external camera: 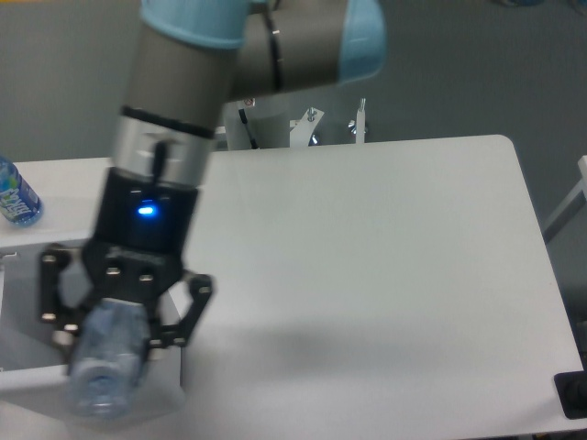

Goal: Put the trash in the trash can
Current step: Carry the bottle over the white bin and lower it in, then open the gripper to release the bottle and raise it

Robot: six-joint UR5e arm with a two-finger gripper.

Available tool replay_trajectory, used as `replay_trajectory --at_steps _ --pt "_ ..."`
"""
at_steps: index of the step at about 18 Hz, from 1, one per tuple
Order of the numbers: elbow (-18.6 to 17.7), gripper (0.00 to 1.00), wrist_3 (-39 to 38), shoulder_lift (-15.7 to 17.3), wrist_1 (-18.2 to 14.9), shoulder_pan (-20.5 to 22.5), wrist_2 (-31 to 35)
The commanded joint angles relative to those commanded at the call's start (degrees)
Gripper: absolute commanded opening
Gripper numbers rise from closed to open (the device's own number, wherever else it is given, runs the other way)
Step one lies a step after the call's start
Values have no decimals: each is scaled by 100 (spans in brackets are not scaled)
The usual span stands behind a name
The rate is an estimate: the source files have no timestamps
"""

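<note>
My gripper (115,335) is raised close to the camera at the lower left, shut on a crushed clear plastic bottle (108,362) with a bluish tint. It hangs over the white trash can (18,380), which the arm and bottle mostly cover; only bits of its rim and wall show at the left edge. Part of the can's inside is hidden, so no wrapper can be seen.
An uncrushed bottle with a bright blue label (14,194) stands at the table's far left edge. The arm's base post (261,119) rises behind the table's back edge. A dark object (573,394) sits at the lower right corner.
</note>
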Motion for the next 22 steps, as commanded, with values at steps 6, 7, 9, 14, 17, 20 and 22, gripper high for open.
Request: replay_trajectory --at_steps 6,7,9,14,17,20,22 --pt "-159 100 53 79 35 -115 0" --pt "-159 100 62 96 35 -98 9" --pt "-159 100 97 175 26 -2 52" --pt "-159 100 482 395 -53 420 1052" --pt "-159 100 1350 509 -586 719 1441" --pt "-168 100 2641 632 -1386 1070 1599" --pt "-377 100 3442 746 -1704 1255 1958"
